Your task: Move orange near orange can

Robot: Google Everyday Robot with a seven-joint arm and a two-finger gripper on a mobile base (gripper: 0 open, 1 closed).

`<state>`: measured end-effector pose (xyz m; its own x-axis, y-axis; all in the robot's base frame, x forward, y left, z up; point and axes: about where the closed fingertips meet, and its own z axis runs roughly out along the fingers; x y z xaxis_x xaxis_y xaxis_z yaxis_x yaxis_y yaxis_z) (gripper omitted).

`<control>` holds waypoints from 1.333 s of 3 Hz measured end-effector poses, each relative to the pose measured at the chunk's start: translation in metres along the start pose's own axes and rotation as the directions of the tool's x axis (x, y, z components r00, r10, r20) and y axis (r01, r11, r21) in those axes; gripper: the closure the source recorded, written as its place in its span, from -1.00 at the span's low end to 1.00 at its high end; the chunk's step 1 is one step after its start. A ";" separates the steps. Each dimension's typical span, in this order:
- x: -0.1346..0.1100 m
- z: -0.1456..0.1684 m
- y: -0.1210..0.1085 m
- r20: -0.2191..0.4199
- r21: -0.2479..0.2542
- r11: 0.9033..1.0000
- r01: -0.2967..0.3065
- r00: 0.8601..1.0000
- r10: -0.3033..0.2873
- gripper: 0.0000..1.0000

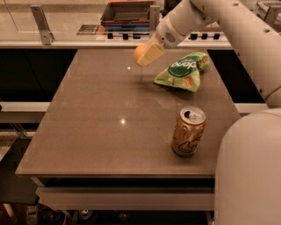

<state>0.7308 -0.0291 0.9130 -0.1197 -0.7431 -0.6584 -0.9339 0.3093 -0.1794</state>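
The orange [138, 52] is held between the cream fingers [151, 52] of my gripper [144, 53], a little above the far part of the table, with its shadow on the surface below. The gripper is shut on the orange. The orange can [188, 132], orange-brown with a silver top and dark lettering, stands upright near the table's front right. It is well apart from the orange, nearer the camera and to the right.
A green snack bag [182, 71] lies on the brown table [88, 132] between the gripper and the can, at the far right. My white arm [246, 39] spans the right side. A counter with a tray [127, 13] runs behind the table.
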 end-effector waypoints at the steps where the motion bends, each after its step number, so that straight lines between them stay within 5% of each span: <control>1: 0.021 -0.037 0.012 -0.063 -0.028 1.000 0.008 0.998 -0.010 1.00; 3: 0.080 -0.090 0.053 -0.212 -0.023 1.000 -0.002 0.977 -0.003 1.00; 4: 0.099 -0.105 0.074 -0.233 -0.045 0.998 0.038 0.971 -0.047 1.00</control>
<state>0.6141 -0.1424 0.9110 -0.1507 -0.8747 -0.4607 -0.9519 0.2542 -0.1713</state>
